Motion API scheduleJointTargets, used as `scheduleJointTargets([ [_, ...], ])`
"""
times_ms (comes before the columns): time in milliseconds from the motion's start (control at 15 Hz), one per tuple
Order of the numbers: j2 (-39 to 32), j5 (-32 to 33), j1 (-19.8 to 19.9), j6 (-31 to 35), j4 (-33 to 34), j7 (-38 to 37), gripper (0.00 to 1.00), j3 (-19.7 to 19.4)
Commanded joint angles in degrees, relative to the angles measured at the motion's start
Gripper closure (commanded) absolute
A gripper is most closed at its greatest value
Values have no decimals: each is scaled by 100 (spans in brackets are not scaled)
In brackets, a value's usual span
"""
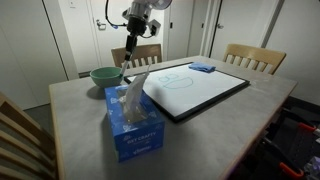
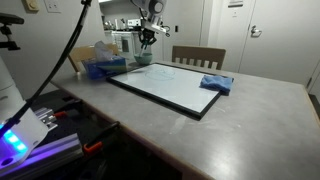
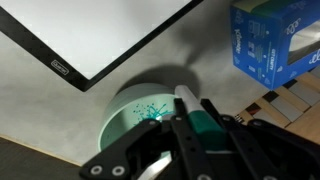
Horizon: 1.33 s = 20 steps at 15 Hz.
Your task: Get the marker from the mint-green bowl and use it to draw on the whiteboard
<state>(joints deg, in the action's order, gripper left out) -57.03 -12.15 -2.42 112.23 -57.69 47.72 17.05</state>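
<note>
My gripper [image 1: 133,42] hangs above the mint-green bowl [image 1: 106,74] at the table's far corner and is shut on the marker [image 1: 131,52]. In the wrist view the marker [image 3: 187,100] has a white tip and a green body and sits between the fingers [image 3: 196,110], over the bowl [image 3: 130,118], which has teal scribbles inside. The whiteboard [image 1: 196,86] lies flat beside the bowl, with a faint drawn outline on it; it shows in both exterior views [image 2: 168,88] and in the wrist view [image 3: 90,30]. In an exterior view the gripper [image 2: 148,37] is raised above the table.
A blue tissue box [image 1: 133,122] stands near the front of the table, next to the bowl and board [image 2: 100,66] [image 3: 275,40]. A crumpled blue cloth lies on the whiteboard's far corner. Wooden chairs [image 1: 254,58] stand around the table.
</note>
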Motion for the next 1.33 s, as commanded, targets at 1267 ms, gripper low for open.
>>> scheduleJointTargets([
  [1267,-382,6,-9,-436,931,676,95,120],
])
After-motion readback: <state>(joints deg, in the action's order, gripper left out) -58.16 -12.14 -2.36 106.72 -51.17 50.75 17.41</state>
